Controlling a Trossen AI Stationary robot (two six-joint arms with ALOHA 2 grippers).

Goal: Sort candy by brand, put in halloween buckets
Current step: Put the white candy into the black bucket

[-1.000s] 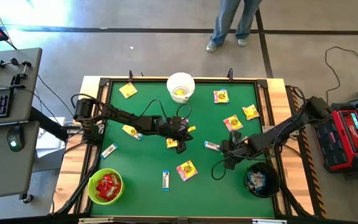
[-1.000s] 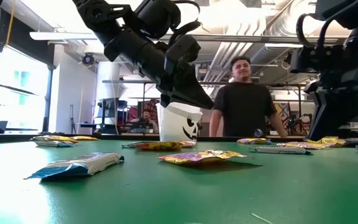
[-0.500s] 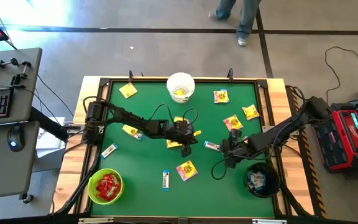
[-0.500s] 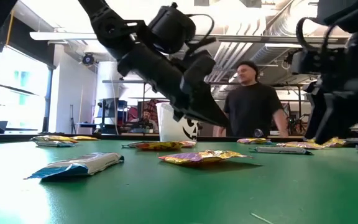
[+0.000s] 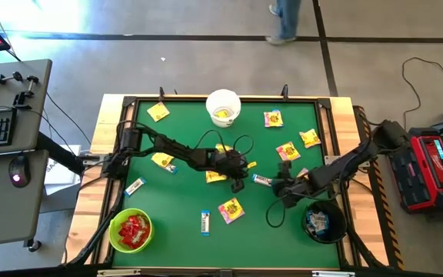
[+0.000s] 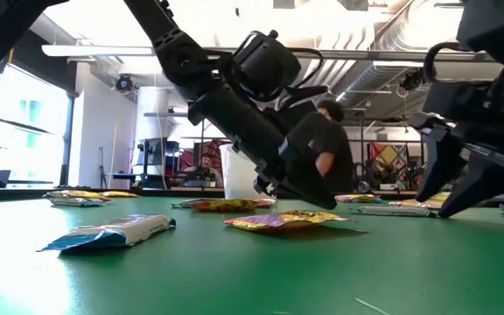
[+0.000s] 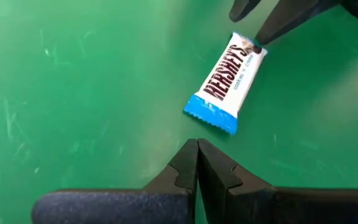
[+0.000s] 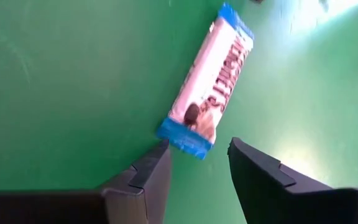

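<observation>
Black bucket [image 5: 323, 223] contains blue-and-white wrappers.

my left arm reaches from the left edge toward the middle, elbow bent, wrist tipped down. left gripper [image 5: 238, 183] hangs low, its fingers [image 7: 188, 163] pressed together with nothing between them. my right arm comes in from the right side, forearm angled down and inward. right gripper [image 5: 280, 190] sits low too, fingers [image 8: 149, 171] spread with a clear gap, nothing held. the two grippers are near each other, not touching.
</observation>
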